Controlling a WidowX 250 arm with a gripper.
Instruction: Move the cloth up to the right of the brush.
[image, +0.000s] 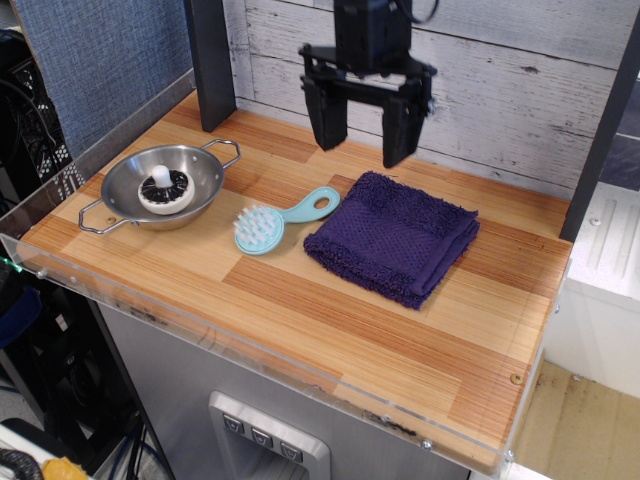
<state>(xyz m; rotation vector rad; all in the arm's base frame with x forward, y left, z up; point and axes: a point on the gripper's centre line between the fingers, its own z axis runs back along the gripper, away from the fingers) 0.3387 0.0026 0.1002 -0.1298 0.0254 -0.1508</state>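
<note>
The dark purple cloth lies flat on the wooden table, just right of the light-blue brush. The brush's loop handle nearly touches the cloth's left edge. My gripper hangs open and empty above the table's back, up and left of the cloth, clear of it. Its two black fingers point down with a wide gap between them.
A steel bowl with wire handles holds a white and black round object at the left. A dark post stands at the back left. A white plank wall runs along the back. The table has a transparent front edge.
</note>
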